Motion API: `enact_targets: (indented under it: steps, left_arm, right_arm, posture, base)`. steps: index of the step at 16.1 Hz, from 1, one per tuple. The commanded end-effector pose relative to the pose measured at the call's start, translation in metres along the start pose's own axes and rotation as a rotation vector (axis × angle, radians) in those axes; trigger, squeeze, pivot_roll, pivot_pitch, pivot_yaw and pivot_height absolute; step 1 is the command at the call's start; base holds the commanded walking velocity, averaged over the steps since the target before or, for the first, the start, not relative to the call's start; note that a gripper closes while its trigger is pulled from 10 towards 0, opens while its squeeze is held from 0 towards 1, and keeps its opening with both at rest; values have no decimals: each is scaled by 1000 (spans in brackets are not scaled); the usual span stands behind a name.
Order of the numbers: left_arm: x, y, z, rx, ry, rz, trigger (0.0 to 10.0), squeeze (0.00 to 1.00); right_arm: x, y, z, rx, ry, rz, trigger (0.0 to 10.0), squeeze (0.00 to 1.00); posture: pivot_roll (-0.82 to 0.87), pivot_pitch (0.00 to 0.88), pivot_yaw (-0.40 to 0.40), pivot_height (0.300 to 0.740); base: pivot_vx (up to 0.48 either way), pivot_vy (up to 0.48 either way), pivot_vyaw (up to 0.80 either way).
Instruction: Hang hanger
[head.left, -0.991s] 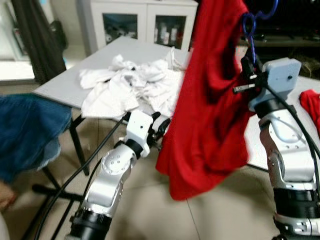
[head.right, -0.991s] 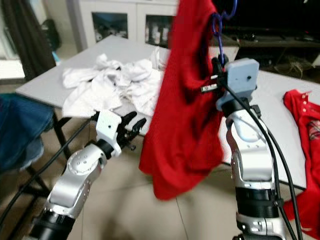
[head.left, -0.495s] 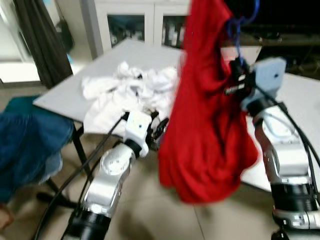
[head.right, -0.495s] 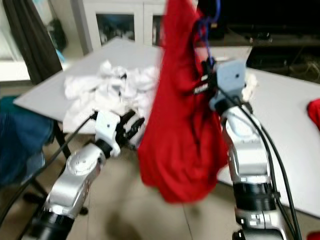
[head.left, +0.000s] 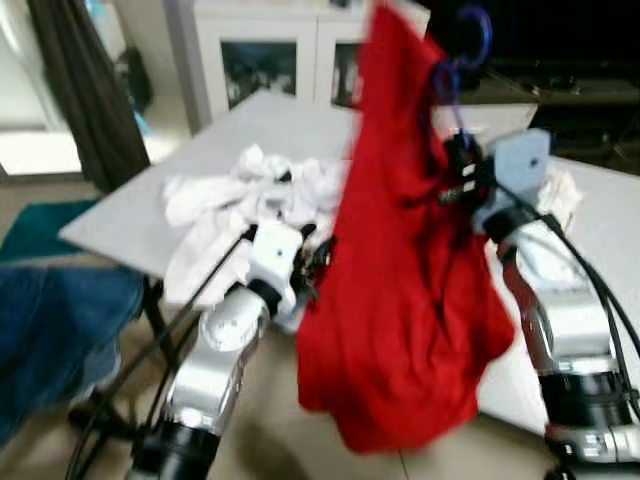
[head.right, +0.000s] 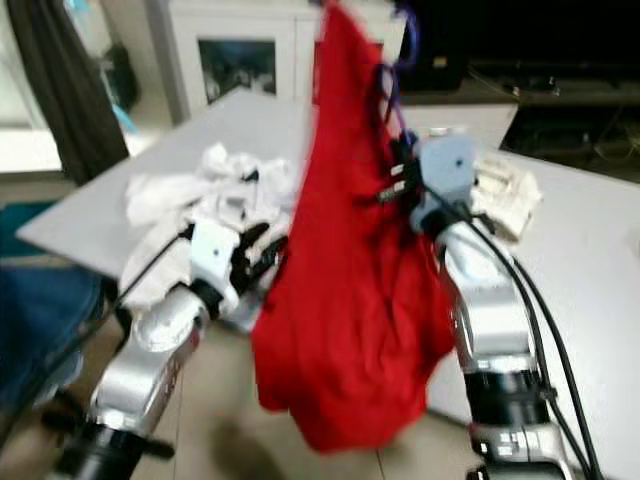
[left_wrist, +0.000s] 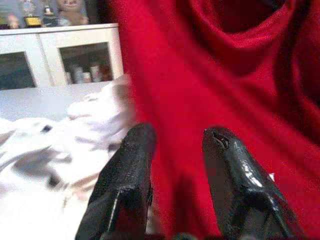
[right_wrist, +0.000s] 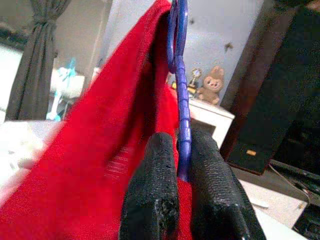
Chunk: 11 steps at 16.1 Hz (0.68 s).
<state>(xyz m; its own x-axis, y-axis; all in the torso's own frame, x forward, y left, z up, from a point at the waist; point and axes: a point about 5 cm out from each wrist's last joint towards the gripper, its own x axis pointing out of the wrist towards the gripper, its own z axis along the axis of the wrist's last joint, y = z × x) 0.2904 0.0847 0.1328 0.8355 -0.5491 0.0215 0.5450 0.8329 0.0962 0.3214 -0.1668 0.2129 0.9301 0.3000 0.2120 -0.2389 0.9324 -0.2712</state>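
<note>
Closest in, the left gripper (head.left: 318, 262) sits low in front of the table's near edge, fingers spread apart and holding nothing. In the left wrist view its two black fingers (left_wrist: 127, 180) stand open with the red cloth right behind them and white cloth off to one side; whether a fingertip brushes the cloth, I can't tell.

Next, the red shirt (head.left: 405, 300) hangs in the middle, between the two arms, draping down below table height with its lower hem bunched. It's up on the blue hanger (head.left: 455, 75), whose hook curls at the top of the frame.

The right gripper (head.left: 452, 180) is raised high on the right, pinching that hanger. The right wrist view shows it clearly: both fingers (right_wrist: 155, 185) pressed tight against the blue stem (right_wrist: 182, 107), the shirt hanging off it on one side. So the hanger is in the air in the right gripper's clamp, not on any rail.

Behind, the grey table (head.left: 245, 125) carries a crumpled pile of white laundry (head.left: 245, 195) on its left half, and a small whitish bundle (head.right: 505, 185) lies beside the right wrist. Blue fabric (head.left: 50, 325) sits low at far left. A dark curtain (head.left: 85, 85) hangs further back, and a white cabinet (head.left: 265, 60) with glass doors stands against the wall.
</note>
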Motion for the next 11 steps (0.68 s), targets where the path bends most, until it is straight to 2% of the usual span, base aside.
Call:
enact_targets:
  steps: [1,8,11]
  left_arm:
    - [5,-10,4,9,-11,-33,10000,0]
    - [6,-10,4,11,-11,-37,10000,0]
    - [6,-14,10,-10,-54,-60,10000,0]
  right_arm:
    - [-6,-6,-9,-11,48,2,10000,0]
    - [-14,6,-22,-55,114,96,10000,0]
    - [-19,12,-25,-102,129,166,10000,0]
  posture:
    - [-39,0,-42,740]
    - [-44,0,-38,740]
    - [-40,0,-41,740]
  base:
    - [442,0,0]
    - [415,0,0]
    - [0,0,0]
